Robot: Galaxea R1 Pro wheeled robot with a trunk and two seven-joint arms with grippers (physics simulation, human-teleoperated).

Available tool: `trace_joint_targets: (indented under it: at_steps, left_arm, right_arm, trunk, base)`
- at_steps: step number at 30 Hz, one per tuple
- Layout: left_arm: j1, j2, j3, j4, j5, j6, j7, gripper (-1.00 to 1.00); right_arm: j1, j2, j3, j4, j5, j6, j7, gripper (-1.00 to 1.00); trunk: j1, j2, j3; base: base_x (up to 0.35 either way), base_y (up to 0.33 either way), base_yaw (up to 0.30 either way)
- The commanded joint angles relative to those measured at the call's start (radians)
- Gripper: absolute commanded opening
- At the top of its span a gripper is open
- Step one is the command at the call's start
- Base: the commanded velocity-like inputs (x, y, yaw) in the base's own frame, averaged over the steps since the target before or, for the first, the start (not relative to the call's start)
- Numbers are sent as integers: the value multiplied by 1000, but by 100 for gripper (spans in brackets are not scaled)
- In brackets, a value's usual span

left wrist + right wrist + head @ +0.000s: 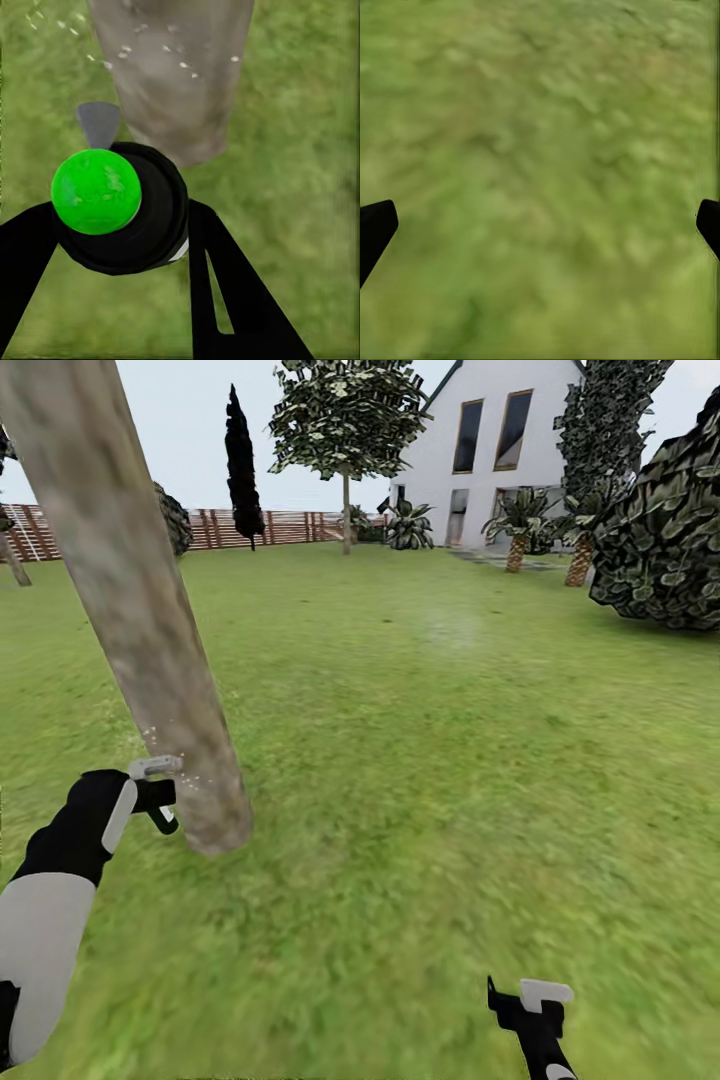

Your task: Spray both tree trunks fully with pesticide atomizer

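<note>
Down low by the foot of the thick tree trunk (150, 650), with the left gripper (155, 795) squeezed tight around the pesticide atomizer (120, 206). Held close, just beside the bark, so the spray lands on the wood and not on the grass (450, 760). Green round top (96, 191) in the middle of the left wrist view, grey nozzle (98, 124) poking toward the trunk. Little white specks of pesticide (180, 64) floating on and near the bark, a few by the gripper in the head view too. Aimed only at the bottom part, so probably lots of trunk higher up left to cover. Right gripper (530, 1000) hanging low over bare grass, fingers (375, 229) spread wide, holding nothing. Kept out of the way, likely.
</note>
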Motion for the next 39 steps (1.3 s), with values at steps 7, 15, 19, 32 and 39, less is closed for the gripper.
trace_joint_targets:
  at_steps: [7, 15, 19, 32, 39]
  left_arm:
    - [2, -7, 0, 0, 15, 6, 76, -100]
    - [4, -7, 5, 2, 15, 5, 77, -100]
    - [2, -7, 4, 4, 12, 5, 77, -100]
    - [7, 3, 11, 16, 11, 5, 83, -100]
    - [29, 2, 7, 18, 11, 3, 86, -100]
  right_arm:
    - [0, 0, 8, 1, -10, -3, -1, 100]
    - [0, -1, 8, 1, -10, -3, -1, 100]
    - [0, 0, 8, 1, -10, -3, -1, 100]
    - [0, 0, 8, 0, -10, -3, -1, 100]
    - [0, 0, 8, 0, -10, -3, -1, 100]
  trunk:
    - [0, 0, -1]
    - [0, 0, -1]
    - [0, 0, -1]
    - [0, 0, -1]
    - [0, 0, -1]
  base:
    - [83, -273, 224]
    - [173, -247, 6]
    - [175, -244, 0]
    - [77, -260, 113]
    - [192, -215, 218]
